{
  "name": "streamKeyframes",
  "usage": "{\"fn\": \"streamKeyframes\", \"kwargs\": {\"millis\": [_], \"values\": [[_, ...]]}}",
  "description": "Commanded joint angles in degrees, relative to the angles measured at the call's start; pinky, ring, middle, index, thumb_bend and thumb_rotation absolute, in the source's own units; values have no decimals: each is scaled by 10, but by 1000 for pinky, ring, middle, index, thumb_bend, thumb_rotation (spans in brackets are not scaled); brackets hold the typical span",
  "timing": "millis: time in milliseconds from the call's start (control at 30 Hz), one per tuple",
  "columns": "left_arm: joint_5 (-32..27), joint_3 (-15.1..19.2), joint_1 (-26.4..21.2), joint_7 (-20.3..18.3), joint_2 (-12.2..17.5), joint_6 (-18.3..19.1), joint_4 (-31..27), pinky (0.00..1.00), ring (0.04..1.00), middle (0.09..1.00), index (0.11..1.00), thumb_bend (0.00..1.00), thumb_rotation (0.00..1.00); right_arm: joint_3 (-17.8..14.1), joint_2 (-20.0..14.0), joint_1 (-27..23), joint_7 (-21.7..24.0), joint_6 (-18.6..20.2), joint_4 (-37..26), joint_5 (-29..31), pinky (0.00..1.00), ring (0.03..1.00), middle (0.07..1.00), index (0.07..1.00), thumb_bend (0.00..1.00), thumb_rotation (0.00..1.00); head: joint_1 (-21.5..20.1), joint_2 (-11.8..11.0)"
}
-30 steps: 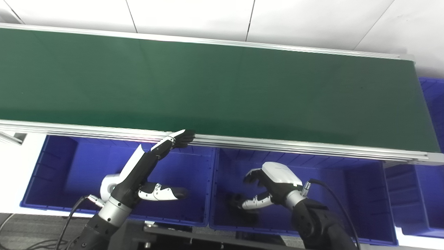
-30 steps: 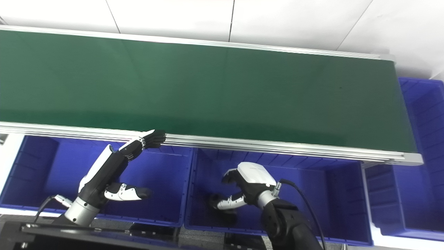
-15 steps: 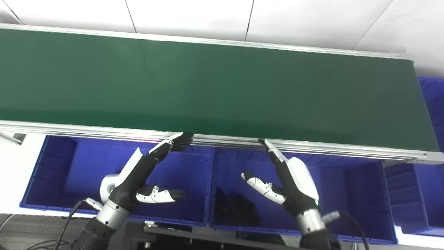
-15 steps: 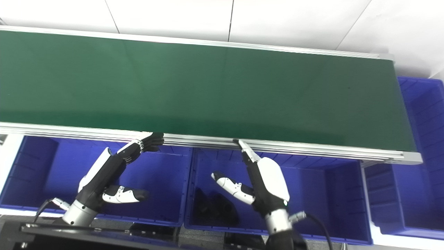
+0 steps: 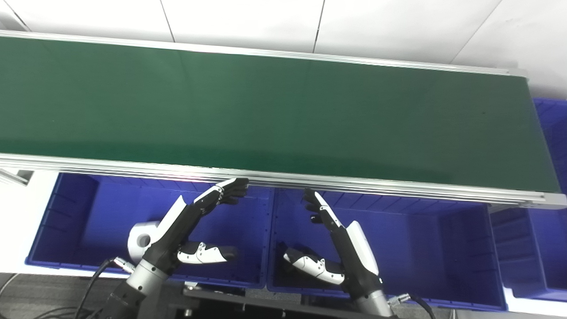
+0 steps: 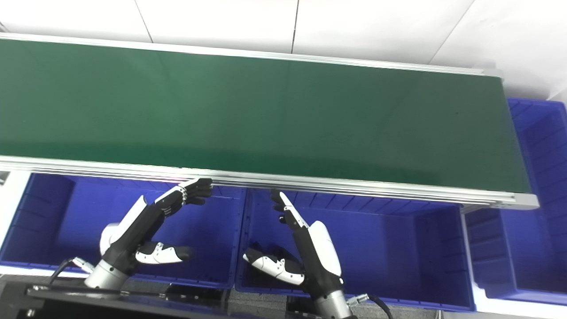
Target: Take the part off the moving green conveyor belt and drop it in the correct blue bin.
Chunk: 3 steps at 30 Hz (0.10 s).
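Note:
The green conveyor belt (image 5: 274, 110) carries no part. My right hand (image 5: 350, 250) is open above the middle blue bin (image 5: 421, 248), its fingers stretched up toward the belt's near rail and its thumb out to the left. A black part (image 6: 268, 251) lies on that bin's floor at the left, partly hidden behind the thumb. My left hand (image 5: 184, 223) is open over the left blue bin (image 5: 75, 208), fingertips just under the rail. A white part (image 5: 141, 237) sits in the left bin behind that wrist.
The aluminium rail (image 5: 398, 188) runs along the belt's near edge above the bins. A third blue bin (image 5: 542, 248) stands at the right, past the belt's right end. White wall panels lie behind the belt.
My right hand went from curled low in the middle bin to open, fingers rising to the rail and then drawing back left. The black part stays on the bin floor. My left hand barely moved.

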Motion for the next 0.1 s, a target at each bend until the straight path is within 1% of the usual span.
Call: {"fn": "streamKeyframes", "kwargs": {"millis": [0, 33, 67], "values": [[7, -9, -3, 18, 9, -16, -3, 755, 807, 839, 853, 755, 668, -1, 1, -5, -14, -48, 3, 8, 776, 857, 901, 942, 813, 634, 1, -1], [7, -13, -4, 21, 10, -16, 0, 747, 803, 838, 853, 751, 663, -2, 1, -6, -14, -53, 9, 10, 783, 860, 902, 943, 820, 633, 3, -10], [6, -17, -6, 25, 12, -16, 2, 744, 802, 838, 853, 747, 655, -3, 0, -8, -14, -59, 16, 12, 785, 862, 903, 943, 824, 633, 3, -12]]}}
